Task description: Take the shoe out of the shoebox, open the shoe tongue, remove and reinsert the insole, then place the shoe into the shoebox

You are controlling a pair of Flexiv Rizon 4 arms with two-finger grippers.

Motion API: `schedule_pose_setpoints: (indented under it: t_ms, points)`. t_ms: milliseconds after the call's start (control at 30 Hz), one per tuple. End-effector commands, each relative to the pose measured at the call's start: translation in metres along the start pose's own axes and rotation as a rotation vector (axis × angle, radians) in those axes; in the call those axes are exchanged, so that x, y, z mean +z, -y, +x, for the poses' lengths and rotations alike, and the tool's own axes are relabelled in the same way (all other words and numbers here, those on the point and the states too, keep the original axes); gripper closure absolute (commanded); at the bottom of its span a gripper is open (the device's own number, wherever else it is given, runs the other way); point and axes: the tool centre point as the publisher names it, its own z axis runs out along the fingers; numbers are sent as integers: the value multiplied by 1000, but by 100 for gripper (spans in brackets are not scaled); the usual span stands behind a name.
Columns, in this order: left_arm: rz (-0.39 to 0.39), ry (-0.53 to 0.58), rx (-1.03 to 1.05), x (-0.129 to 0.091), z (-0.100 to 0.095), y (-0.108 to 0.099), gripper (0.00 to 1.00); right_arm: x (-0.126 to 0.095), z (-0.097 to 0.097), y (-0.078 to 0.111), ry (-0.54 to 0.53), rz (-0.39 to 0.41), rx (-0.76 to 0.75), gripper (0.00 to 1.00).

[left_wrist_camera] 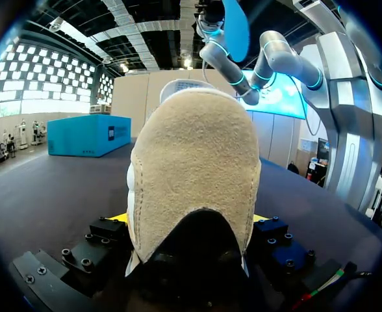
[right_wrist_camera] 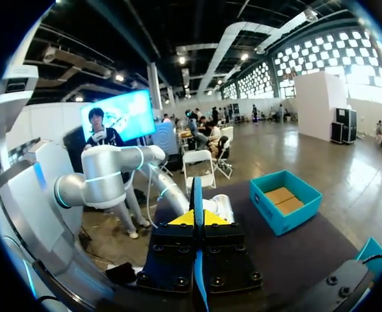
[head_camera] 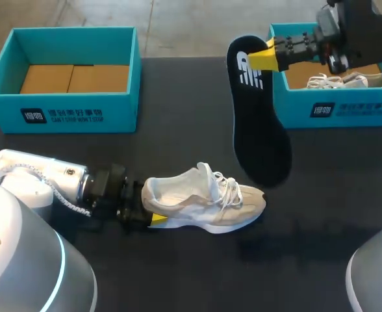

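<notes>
A beige and white shoe [head_camera: 204, 198] lies on its sole on the dark table, toe to the right. My left gripper [head_camera: 151, 211] holds its heel, one finger at each side; in the left wrist view the heel [left_wrist_camera: 191, 188] fills the gap and hides most of both yellow tips. My right gripper [head_camera: 266, 58] is shut on the heel end of the black insole [head_camera: 259, 123], which hangs in the air over the table beside the right shoebox [head_camera: 347, 110]. The right wrist view has the insole [right_wrist_camera: 196, 201] edge-on between the pinched tips.
A second teal shoebox [head_camera: 64, 104] with brown cardboard inside stands at the back left. The right shoebox holds another pale shoe [head_camera: 350, 79]. Bare table lies in front of the shoe and between the two boxes.
</notes>
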Motion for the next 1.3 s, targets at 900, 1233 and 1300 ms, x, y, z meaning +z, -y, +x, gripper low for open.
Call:
schedule_pose_setpoints:
  t_ms: [900,1233,1300]
  points:
    - [-1,1,0,1,1,-3,100,-33,65,-8,55,-105,58,100]
    - [-1,1,0,1,1,-3,100,-33,75,-14,56,-80,72,100]
    - [-1,1,0,1,1,-3,100,-31,73,-16,59,-79,70,100]
